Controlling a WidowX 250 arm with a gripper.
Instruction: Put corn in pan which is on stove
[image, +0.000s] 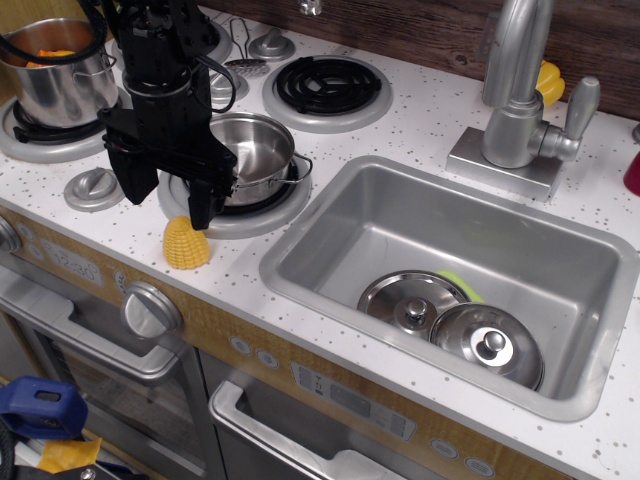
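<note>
The corn is a stubby yellow ribbed cob standing on the white speckled stove top, at its front edge. The pan, small, shiny and shallow, sits empty on the front right burner, just behind the corn. My black gripper hangs over the stove top, left of the pan, with its fingers spread apart and nothing between them. Its right fingertip is just above the top of the corn. The arm hides the pan's left rim.
A taller steel pot with orange pieces stands on the left burner. A bare coil burner is at the back. The sink to the right holds two steel lids. A faucet stands behind it, with a smooth yellow toy beside it.
</note>
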